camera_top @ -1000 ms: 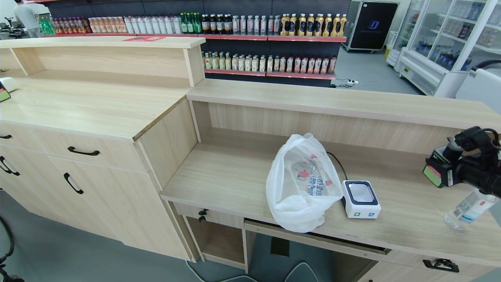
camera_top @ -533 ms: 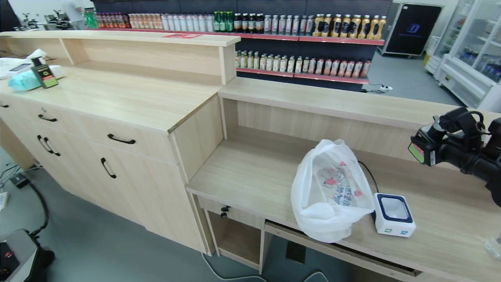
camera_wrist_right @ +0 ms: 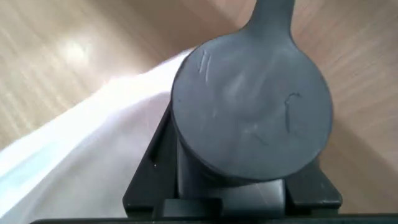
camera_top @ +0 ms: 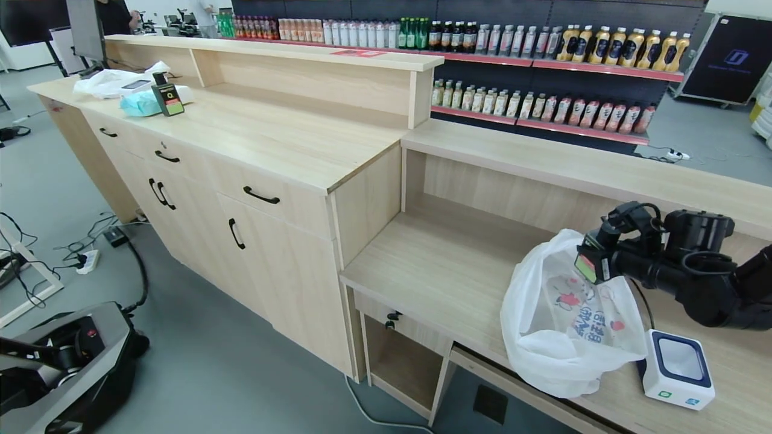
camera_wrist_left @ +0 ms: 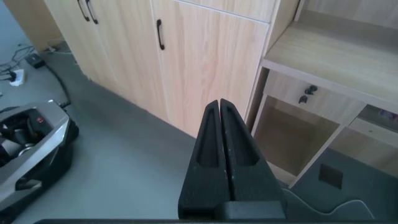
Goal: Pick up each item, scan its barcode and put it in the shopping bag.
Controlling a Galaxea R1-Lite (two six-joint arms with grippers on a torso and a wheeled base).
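The right gripper is clamped on a dark container with a green-and-red label, held level just above the far rim of the white plastic shopping bag with a red cartoon print; the right wrist view looks down on the container's round grey cap, with white bag film underneath. The bag slumps on the lower light wooden counter, and the white box-shaped scanner with a dark-rimmed window touches its right side; the container is over the bag, not over the scanner window, so the step in hand looks like the drop into the bag.

The left gripper hangs low beside the cabinet doors, fingers pressed together on nothing, pointing nearly level.

The next move calls for bringing the container over the bag's opening and down before the fingers spread; the film is limp and how wide the mouth gapes cannot be told, so a release too near the rim could send the container down the outside onto the counter.
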